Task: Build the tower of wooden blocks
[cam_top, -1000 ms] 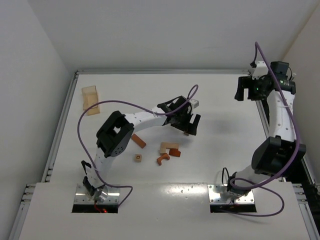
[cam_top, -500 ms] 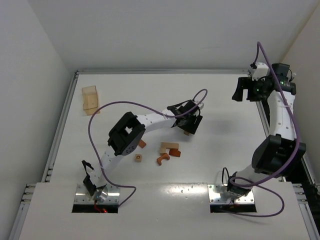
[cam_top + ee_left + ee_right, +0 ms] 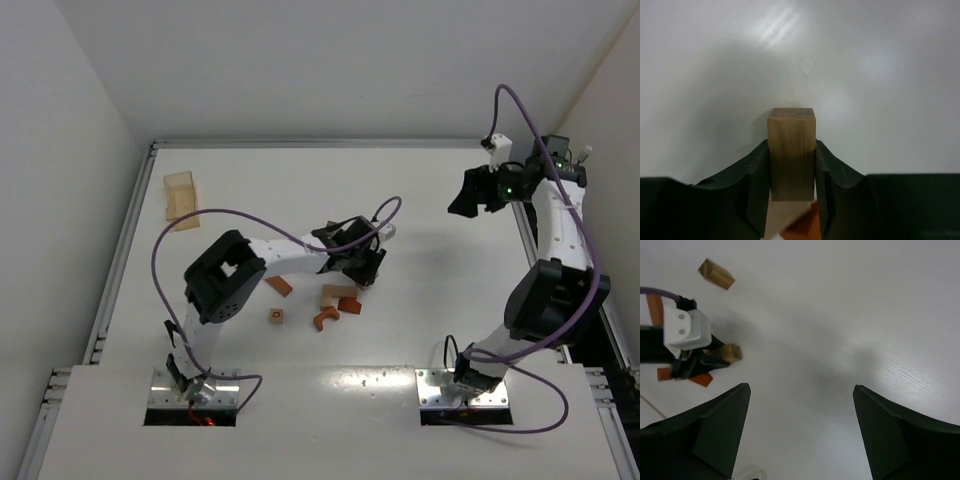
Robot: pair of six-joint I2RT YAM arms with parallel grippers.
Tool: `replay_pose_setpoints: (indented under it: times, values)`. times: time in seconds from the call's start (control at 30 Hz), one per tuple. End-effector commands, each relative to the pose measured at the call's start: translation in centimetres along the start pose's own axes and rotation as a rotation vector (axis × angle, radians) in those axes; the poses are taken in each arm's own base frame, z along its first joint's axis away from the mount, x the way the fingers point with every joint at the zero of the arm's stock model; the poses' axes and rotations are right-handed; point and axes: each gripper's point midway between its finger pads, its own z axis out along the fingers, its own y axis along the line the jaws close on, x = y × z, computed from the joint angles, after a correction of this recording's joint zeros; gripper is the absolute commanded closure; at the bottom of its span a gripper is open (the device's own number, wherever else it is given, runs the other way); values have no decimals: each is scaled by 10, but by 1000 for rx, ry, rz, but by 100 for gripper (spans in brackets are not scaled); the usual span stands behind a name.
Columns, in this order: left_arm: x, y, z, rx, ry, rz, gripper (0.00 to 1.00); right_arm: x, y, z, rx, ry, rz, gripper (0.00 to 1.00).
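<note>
My left gripper (image 3: 791, 167) is shut on a pale tan wooden block (image 3: 791, 145), with its fingers pressed against both sides. In the top view this gripper (image 3: 360, 264) sits low over the table, just beyond the loose blocks. Those are a pale block (image 3: 335, 294), a reddish block (image 3: 349, 304), a reddish arch (image 3: 326, 319), a small tan cube (image 3: 276, 316) and a reddish bar (image 3: 279, 286). They lie flat, and no wood block tower shows in view. My right gripper (image 3: 465, 196) hangs open and empty high at the back right; its wrist view shows its jaws (image 3: 800, 405) wide apart over bare table.
A larger pale wooden box (image 3: 181, 193) stands at the back left. The left arm's purple cable (image 3: 200, 222) loops above the table. A raised rail (image 3: 130, 220) runs along the left edge.
My left gripper has closed on the tan block and drawn back toward the loose blocks. The right arm has swung left, its gripper now further over the table.
</note>
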Motion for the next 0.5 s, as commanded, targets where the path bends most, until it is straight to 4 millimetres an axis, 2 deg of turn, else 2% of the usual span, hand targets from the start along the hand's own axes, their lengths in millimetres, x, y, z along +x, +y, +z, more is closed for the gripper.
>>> replay_pose_setpoints:
  times: [0.0, 0.03, 0.07, 0.1, 0.17, 0.2, 0.27, 0.33, 0.4, 0.47]
  values:
    - [-58, -47, -69, 284, -269, 86, 100, 5, 36, 5, -261, -27, -172, 20]
    - [-72, -62, -101, 360, -341, 131, 100, 7, 39, 5, -294, -17, -190, 20]
    - [-69, -76, -118, 475, -349, 167, 100, -2, 42, 1, -325, -35, -223, 21]
    - [-68, -81, -128, 535, -357, 192, 100, 14, 51, 3, -409, 23, -156, 22]
    - [-67, -83, -145, 615, -346, 212, 100, 7, 56, 8, -468, -9, -194, 23]
    - [-60, -92, -160, 710, -331, 221, 100, 8, 58, 9, -483, -20, -188, 23]
    - [-62, -97, -175, 772, -345, 247, 100, 10, 72, 15, -523, -22, -234, 25]
    - [-58, -108, -193, 853, -340, 262, 100, 11, 98, 25, -589, -8, -286, 26]
    - [-62, -110, -196, 857, -345, 255, 100, 11, 124, 33, -659, 2, -309, 27]
    - [-68, -101, -197, 841, -355, 244, 100, 7, 140, 36, -705, -16, -317, 29]
